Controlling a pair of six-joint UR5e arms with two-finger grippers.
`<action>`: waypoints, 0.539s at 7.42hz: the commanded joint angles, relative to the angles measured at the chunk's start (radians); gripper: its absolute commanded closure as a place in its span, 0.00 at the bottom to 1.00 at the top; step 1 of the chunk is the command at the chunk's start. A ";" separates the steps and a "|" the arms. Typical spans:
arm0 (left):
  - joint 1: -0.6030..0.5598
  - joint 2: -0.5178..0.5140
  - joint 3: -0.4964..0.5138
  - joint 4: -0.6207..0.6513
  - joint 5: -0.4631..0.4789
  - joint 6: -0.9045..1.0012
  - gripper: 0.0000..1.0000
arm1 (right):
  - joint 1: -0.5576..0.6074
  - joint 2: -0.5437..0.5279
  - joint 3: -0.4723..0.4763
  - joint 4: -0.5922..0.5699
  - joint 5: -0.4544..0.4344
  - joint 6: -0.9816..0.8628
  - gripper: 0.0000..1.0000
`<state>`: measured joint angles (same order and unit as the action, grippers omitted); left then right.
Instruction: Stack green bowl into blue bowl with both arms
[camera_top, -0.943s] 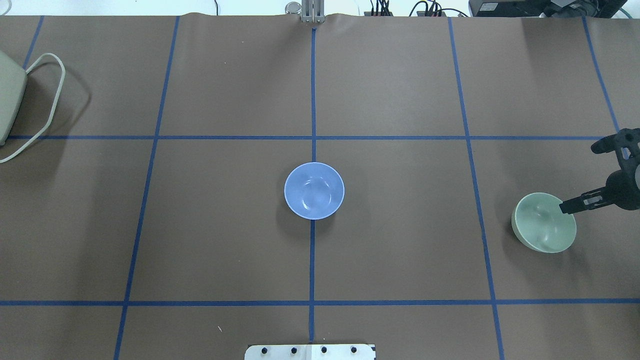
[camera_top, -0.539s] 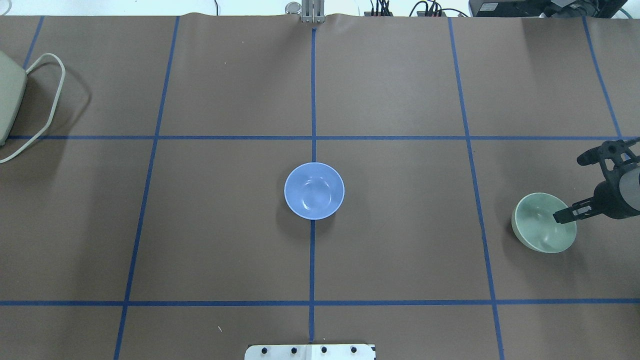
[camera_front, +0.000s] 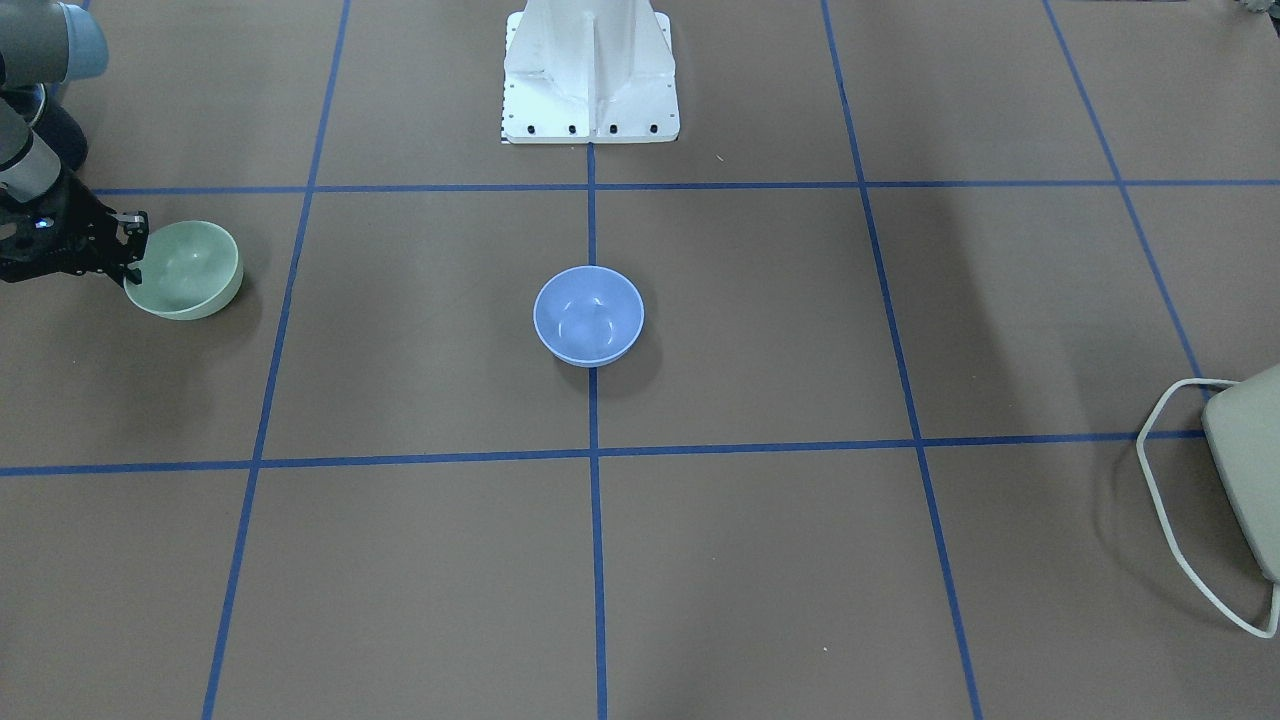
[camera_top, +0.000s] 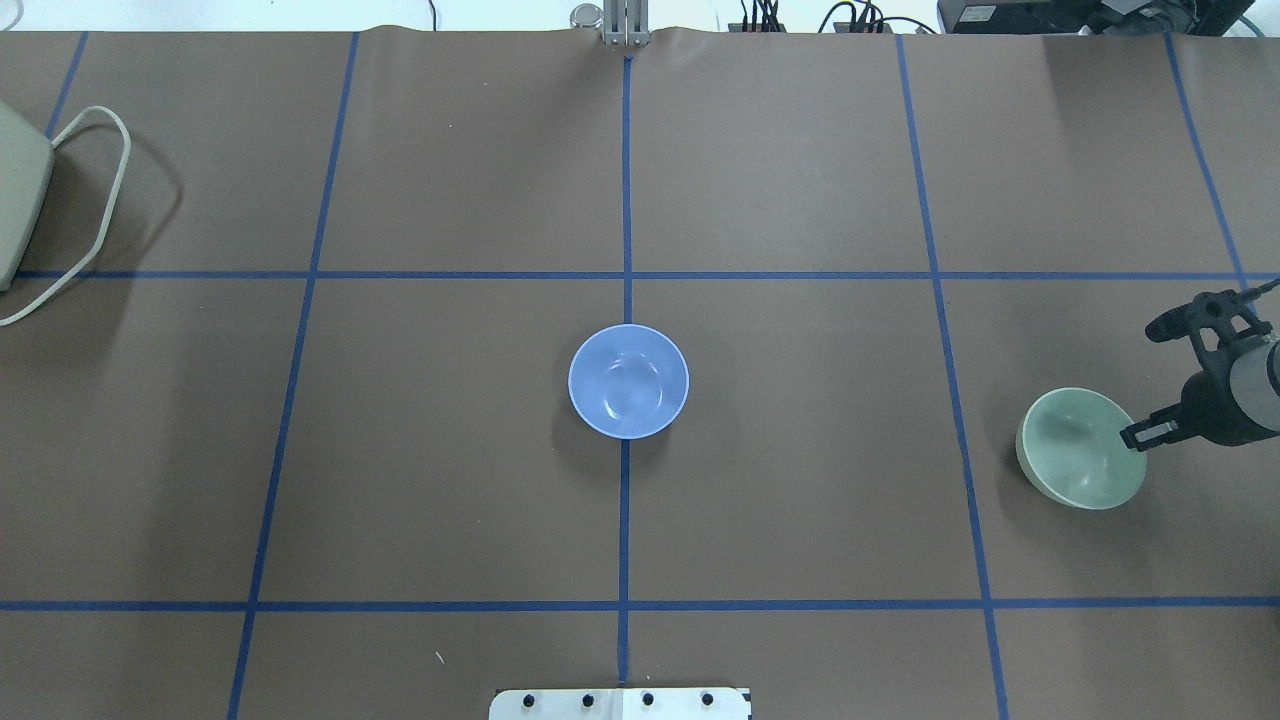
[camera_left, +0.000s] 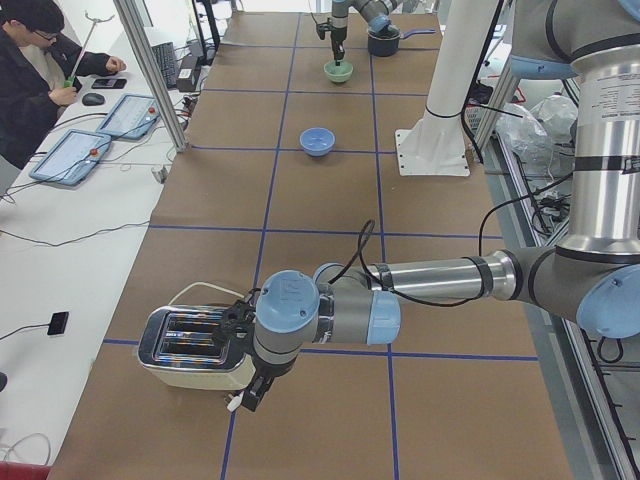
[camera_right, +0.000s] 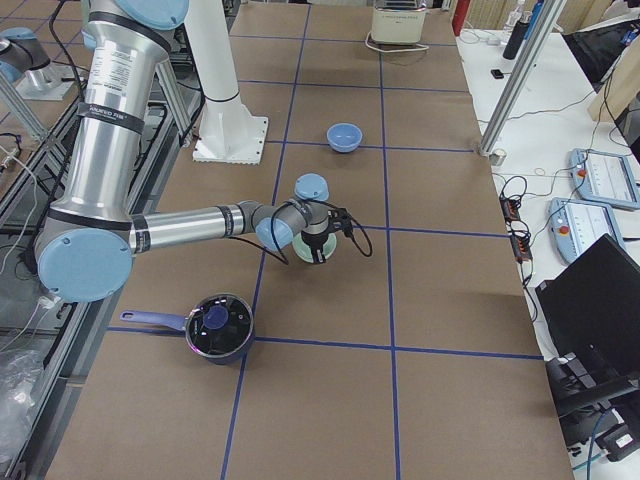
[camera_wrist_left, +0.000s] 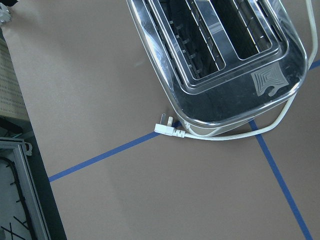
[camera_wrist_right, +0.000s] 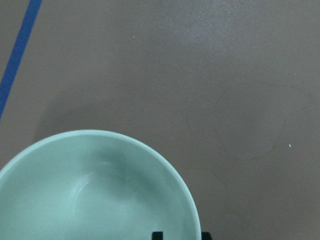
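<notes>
The green bowl (camera_top: 1075, 445) sits at the table's right side and also shows in the front view (camera_front: 190, 268) and the right wrist view (camera_wrist_right: 90, 195). My right gripper (camera_top: 1135, 438) is at its right rim. One finger is inside the bowl and one outside, close together on the rim, and it is still closing on the bowl. The blue bowl (camera_top: 628, 382) stands empty at the table's centre, far from both grippers. My left gripper (camera_left: 250, 395) hangs beside a toaster at the far left. I cannot tell whether it is open or shut.
A chrome toaster (camera_wrist_left: 220, 55) with a white cord and plug lies at the table's left end (camera_top: 15, 200). A dark pot with a blue handle (camera_right: 218, 325) stands beyond the green bowl at the right end. The white pedestal base (camera_front: 590, 75) is at the robot's edge.
My right gripper has swung down and settled on the green bowl's right rim. The green bowl has shifted slightly to the left. The blue bowl has not moved.
</notes>
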<state>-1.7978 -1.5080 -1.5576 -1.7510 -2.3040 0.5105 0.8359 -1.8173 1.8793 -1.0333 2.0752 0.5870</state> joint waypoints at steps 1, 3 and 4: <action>0.000 0.009 0.001 -0.006 0.000 -0.010 0.02 | 0.021 0.004 0.006 0.007 0.014 -0.009 1.00; 0.002 0.008 -0.002 0.060 -0.056 -0.184 0.02 | 0.041 0.062 0.026 -0.004 0.052 0.007 1.00; 0.005 0.009 -0.005 0.103 -0.072 -0.234 0.02 | 0.064 0.105 0.024 -0.008 0.083 0.013 1.00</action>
<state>-1.7958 -1.4998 -1.5575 -1.7030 -2.3433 0.3722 0.8754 -1.7649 1.9011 -1.0345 2.1203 0.5908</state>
